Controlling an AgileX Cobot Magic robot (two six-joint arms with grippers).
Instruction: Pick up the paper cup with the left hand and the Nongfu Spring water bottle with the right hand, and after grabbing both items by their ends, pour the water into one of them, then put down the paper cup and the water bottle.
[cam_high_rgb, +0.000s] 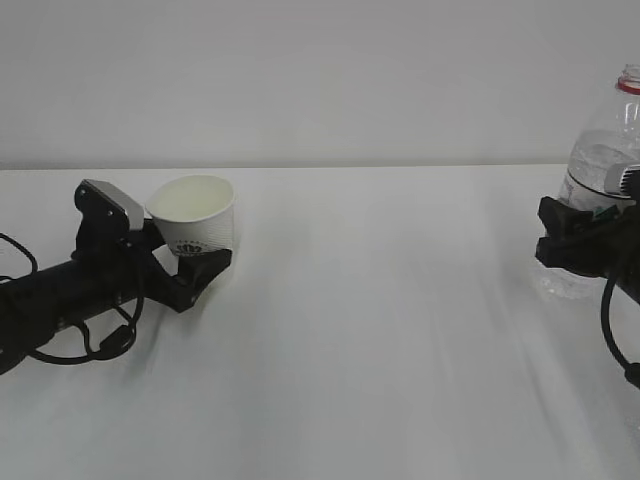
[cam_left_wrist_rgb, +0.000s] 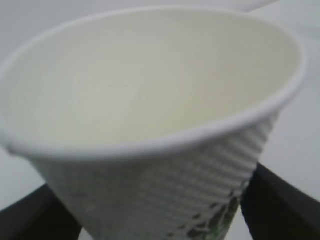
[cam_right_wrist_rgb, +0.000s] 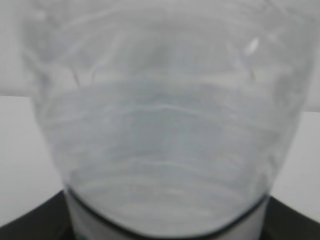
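Cup (cam_high_rgb: 194, 216) looks empty, sitting between the left gripper's (cam_high_rgb: 190, 265) 2 fingers. Bottle (cam_high_rgb: 603, 170), holding water (cam_right_wrist_rgb: 165, 145), is clamped by the right gripper (cam_high_rgb: 575, 240).

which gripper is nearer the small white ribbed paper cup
Left. The left gripper has its fingers on both sides of the small white ribbed paper cup; the right gripper is far across the table, around the clear plastic bottle.
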